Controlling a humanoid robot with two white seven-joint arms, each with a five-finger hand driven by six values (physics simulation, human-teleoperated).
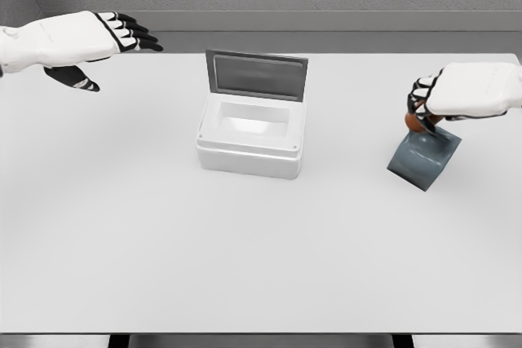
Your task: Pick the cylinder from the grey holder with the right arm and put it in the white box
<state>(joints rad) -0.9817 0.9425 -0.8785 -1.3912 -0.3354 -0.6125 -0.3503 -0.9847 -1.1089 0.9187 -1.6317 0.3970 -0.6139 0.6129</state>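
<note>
- Head view showed us the right robot hand at the far right of the tabletop, its dark fingers curled down around an orange-brown cylinder.
- The cylinder sat at the top of the holder; we could see only a small rounded part of it below the fingers.
- We judged the task to be at the grasp: the fingers were closed on the cylinder, but we could not tell whether it had left the holder.
- What remained, as we read it, was the lift, the carry leftward to the box, and the release inside.
- The box stood near the middle of the tabletop, well apart from the holder, its lid propped upright at the back and its cavity showing nothing inside.
- The left robot hand hovered at the upper left, fingers extended and holding nothing.
- The holder looked like a dark grey-blue block with flat, slightly glossy faces, set at an angle to the tabletop edge.
- The box was white, smooth and matte, with rounded corners and a stepped rim; the inner face of the lid was grey.
- The tabletop was a plain pale, even surface, and both robot hands had smooth white shells with black finger segments.
</note>
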